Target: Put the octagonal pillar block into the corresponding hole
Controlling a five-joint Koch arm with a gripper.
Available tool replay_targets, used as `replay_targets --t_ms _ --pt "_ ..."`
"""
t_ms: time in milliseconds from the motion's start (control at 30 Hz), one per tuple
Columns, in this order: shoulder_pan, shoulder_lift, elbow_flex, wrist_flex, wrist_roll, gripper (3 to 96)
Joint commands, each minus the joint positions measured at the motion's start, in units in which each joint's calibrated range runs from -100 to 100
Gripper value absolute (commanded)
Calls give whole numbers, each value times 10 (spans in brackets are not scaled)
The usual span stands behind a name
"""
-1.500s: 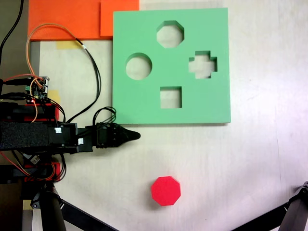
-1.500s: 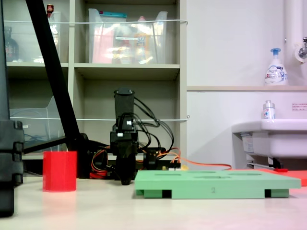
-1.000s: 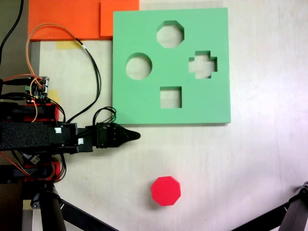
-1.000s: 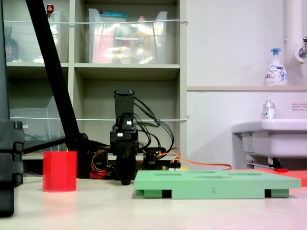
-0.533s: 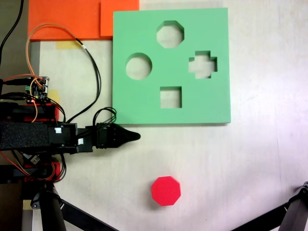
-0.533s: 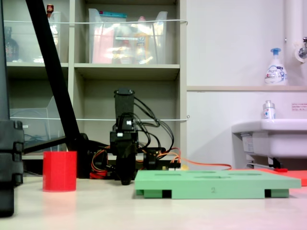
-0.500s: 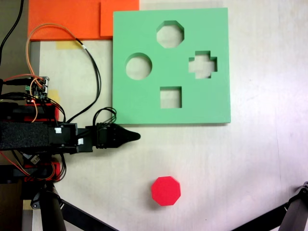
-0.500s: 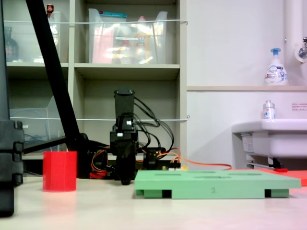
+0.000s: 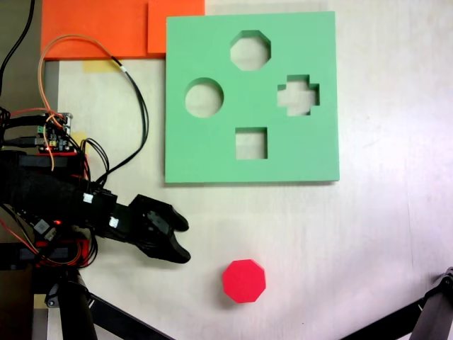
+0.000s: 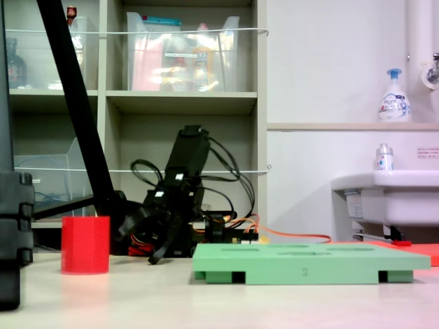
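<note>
Black and cable-draped, the gripper [image 9: 180,239] reaches in from the first exterior view's left with its jaws spread apart and nothing between them. Right of it and slightly lower in that view, near but not touching, the octagonal pillar block [image 9: 244,280] stands on the pale table [image 9: 382,234]. Well above both, the corresponding hole [image 9: 250,50] sits in the green board [image 9: 212,152].
</note>
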Motion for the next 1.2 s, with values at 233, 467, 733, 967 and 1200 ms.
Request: replay_targets --t_ms 233,467,733,967,1200 --pt "-15 62 523 -683 56 442" --pt "-24 391 944 -1040 71 450" --pt "-33 645 1102 -1050 87 881" --pt "-34 819 1170 -1008 86 959" --pt "-33 967 1237 -970 91 958"
